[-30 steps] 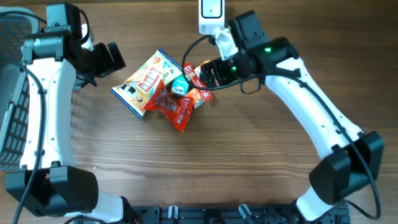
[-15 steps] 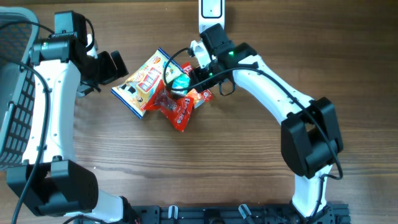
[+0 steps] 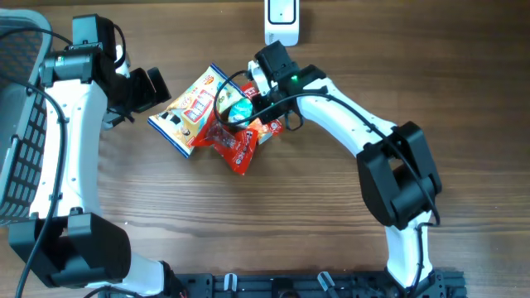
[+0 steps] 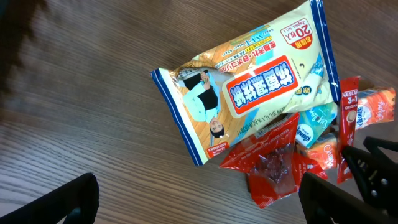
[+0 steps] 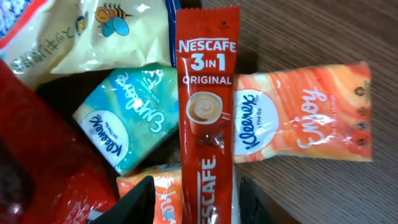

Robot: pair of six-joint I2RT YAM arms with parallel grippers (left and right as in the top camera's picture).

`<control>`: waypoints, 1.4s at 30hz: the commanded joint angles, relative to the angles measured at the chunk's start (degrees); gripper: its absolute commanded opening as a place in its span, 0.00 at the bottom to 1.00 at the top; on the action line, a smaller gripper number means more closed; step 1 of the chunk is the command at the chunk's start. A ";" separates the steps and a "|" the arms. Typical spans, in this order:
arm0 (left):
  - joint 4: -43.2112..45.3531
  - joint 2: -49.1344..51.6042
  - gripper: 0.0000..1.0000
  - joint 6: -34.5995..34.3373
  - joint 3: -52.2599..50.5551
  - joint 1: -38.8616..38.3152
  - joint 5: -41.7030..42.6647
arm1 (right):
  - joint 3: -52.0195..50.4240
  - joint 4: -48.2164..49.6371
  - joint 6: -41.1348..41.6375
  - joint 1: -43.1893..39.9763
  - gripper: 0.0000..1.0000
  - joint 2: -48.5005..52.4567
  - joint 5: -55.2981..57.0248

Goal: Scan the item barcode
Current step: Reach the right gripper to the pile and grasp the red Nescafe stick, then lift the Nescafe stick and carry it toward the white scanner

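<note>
Near the table's (image 3: 273,240) back edge, just before the scanner (image 3: 281,21), lies a heap of packets (image 3: 207,116). The right gripper (image 5: 196,200) hangs over it, jaws half narrowed astride the coffee stick (image 5: 207,112); whether they touch it I cannot tell. The stick lies on orange tissues (image 5: 298,118). The left gripper (image 4: 202,202) gapes wide, left of the heap.

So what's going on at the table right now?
The right gripper is down over the pile of packets, its fingers straddling the Nescafe stick between the teal Kleenex pack and the orange Kleenex pack; it doesn't look clamped yet. The left gripper hovers open beside the wipes pack, holding nothing. Nothing is at the white scanner at the far edge.
</note>
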 commanded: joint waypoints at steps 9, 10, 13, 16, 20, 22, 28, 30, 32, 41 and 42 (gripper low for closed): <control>0.04 0.46 1.00 -0.50 -0.44 0.15 -0.57 | -0.76 1.97 0.39 0.87 0.43 2.08 -0.31; 0.07 0.46 1.00 -0.50 -0.44 0.15 -0.57 | -0.76 2.03 0.35 0.92 0.43 2.38 -0.28; 0.07 0.46 1.00 -0.50 -0.44 0.15 -0.57 | -0.79 2.01 0.42 0.92 0.42 3.13 -0.26; 0.04 0.46 1.00 -0.50 -0.44 0.15 -0.57 | -0.79 2.08 0.42 0.92 0.41 4.04 -0.22; 0.07 0.46 1.00 -0.50 -0.44 0.15 -0.57 | -0.79 2.16 -0.24 0.92 0.36 4.81 0.00; 0.07 0.46 1.00 -0.50 -0.44 0.15 -0.57 | -0.79 2.40 -0.22 0.92 0.32 4.81 0.13; 0.07 0.46 1.00 -0.50 -0.44 0.15 -0.57 | 0.15 2.14 0.00 0.90 0.09 4.59 0.13; 0.04 0.46 1.00 -0.50 -0.44 0.15 -0.59 | 0.37 1.68 1.01 0.90 0.04 4.02 0.13; 0.07 0.46 1.00 -0.50 -0.44 0.15 -0.57 | 0.39 1.25 1.03 0.79 0.04 2.95 0.13; 0.07 0.46 1.00 -0.50 -0.44 0.15 -0.57 | 0.39 -0.46 1.09 -0.85 0.04 -1.09 -2.49; 0.04 0.46 1.00 -0.50 -0.44 0.15 -0.57 | 0.39 -0.66 1.07 -1.27 0.04 -1.25 -3.23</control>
